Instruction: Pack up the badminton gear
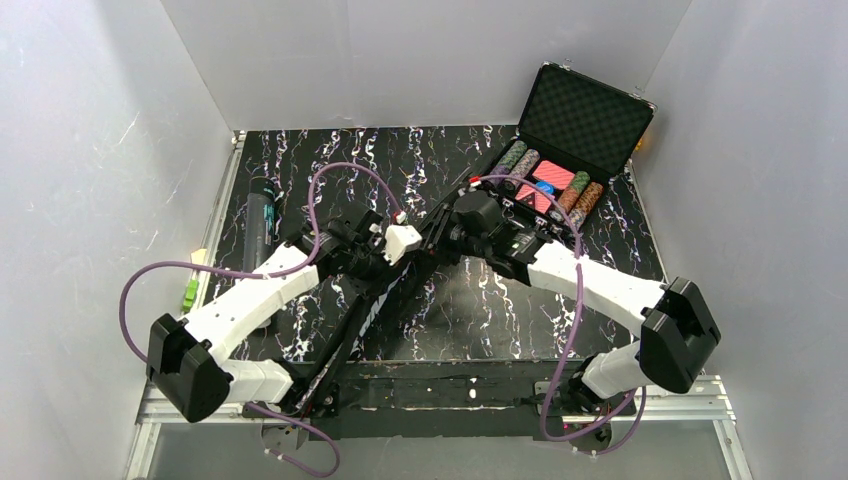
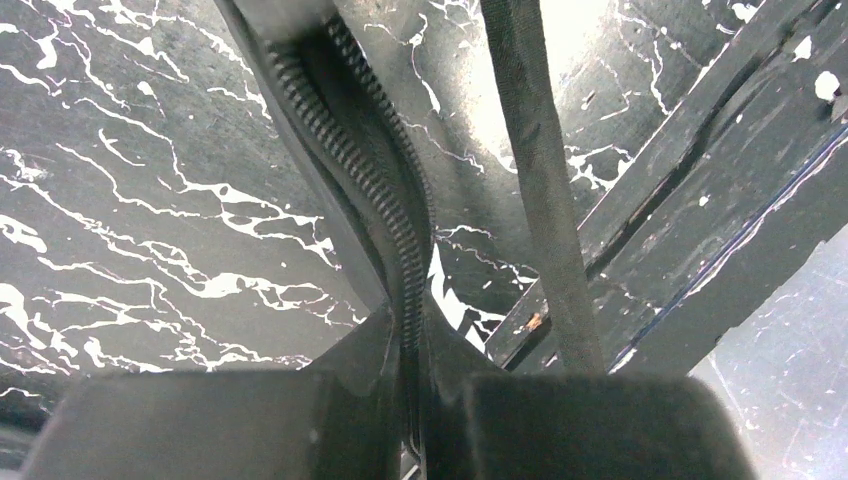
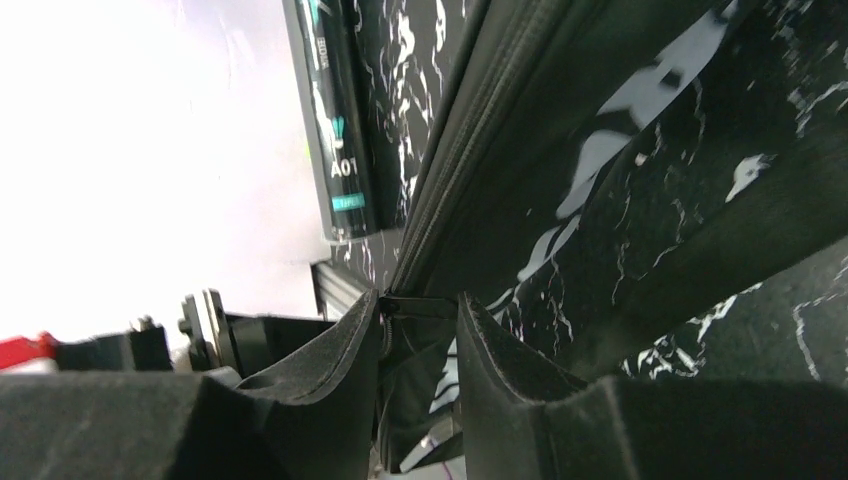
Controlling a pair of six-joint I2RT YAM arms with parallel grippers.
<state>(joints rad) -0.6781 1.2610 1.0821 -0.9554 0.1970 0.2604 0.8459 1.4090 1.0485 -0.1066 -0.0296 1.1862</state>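
Racket bag (image 1: 352,335) lies diagonally from the near edge toward the middle of the table (image 1: 480,300), with both arms meeting over its far end. We read the step as zipping it closed. The left gripper (image 2: 410,340) has its jaws pressed together on the zipper (image 2: 385,200) seam, strap (image 2: 535,150) just beside. The right gripper (image 3: 420,320) has its jaws drawn narrow on the bag's zipped edge, and a small tab bridges the gap; whether they bite the tab itself we can't tell. To do it well, we'd keep the left pinch anchoring the seam taut and pull straight along the teeth, strap kept out. The bag is black, long and soft, its seam wavy. The tube (image 1: 262,225) lies outside it by the left edge. No rackets or shuttlecocks show. The poker chip case (image 1: 585,120) sits open at the far right corner.
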